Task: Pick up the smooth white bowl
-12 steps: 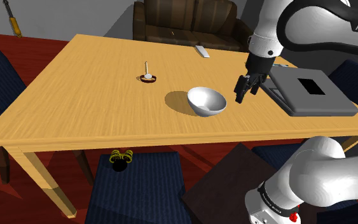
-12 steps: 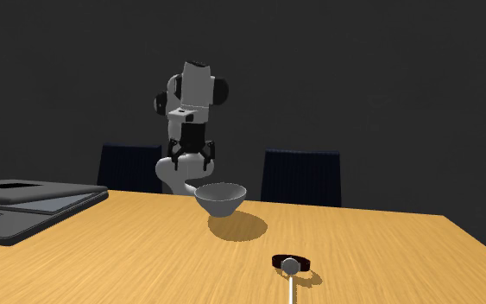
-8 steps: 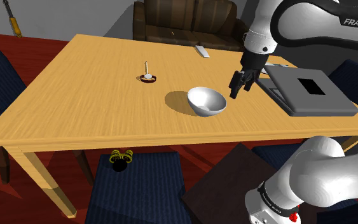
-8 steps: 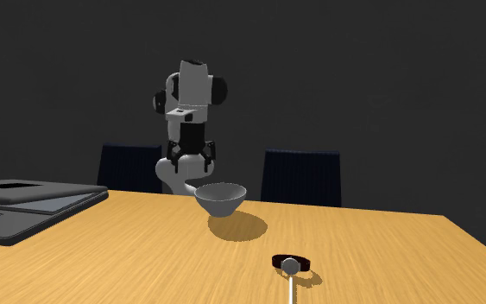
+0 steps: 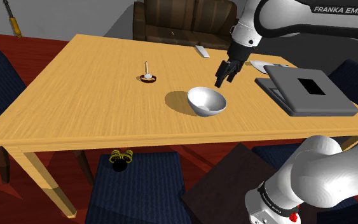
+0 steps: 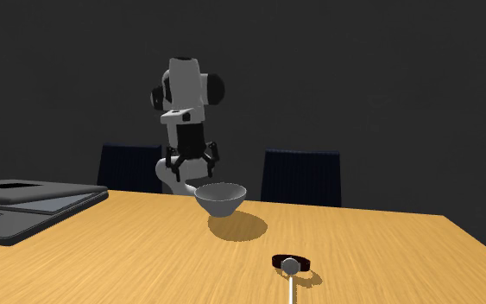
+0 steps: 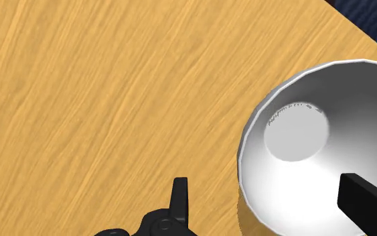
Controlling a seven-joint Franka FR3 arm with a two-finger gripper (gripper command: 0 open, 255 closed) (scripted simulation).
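A smooth white bowl [image 5: 206,100] stands upright on the wooden table [image 5: 88,95], near its front edge in the shoulder view. My black gripper [image 5: 222,80] hangs open a little above the bowl's far right rim, touching nothing. In the second exterior view the gripper [image 6: 189,175] hovers above and behind the bowl [image 6: 220,199]. Along the wrist view the gripper [image 7: 264,193] straddles the rim of the bowl [image 7: 314,134]: one finger is over the inside, the other over bare wood. Nothing is held.
A flat grey device [image 5: 308,89] lies at the shoulder view's right, close to the arm. A spoon on a small dark disc [image 5: 147,76] sits left of the bowl. A grey remote [image 5: 201,51] lies at the table's back edge. Navy chairs [image 5: 136,188] surround the table; a sofa [image 5: 187,19] stands behind.
The gripper has swung from beside the grey device leftward and farther back in the shoulder view, ending over the bowl's rim. Its fingers stay open. The bowl has not moved.
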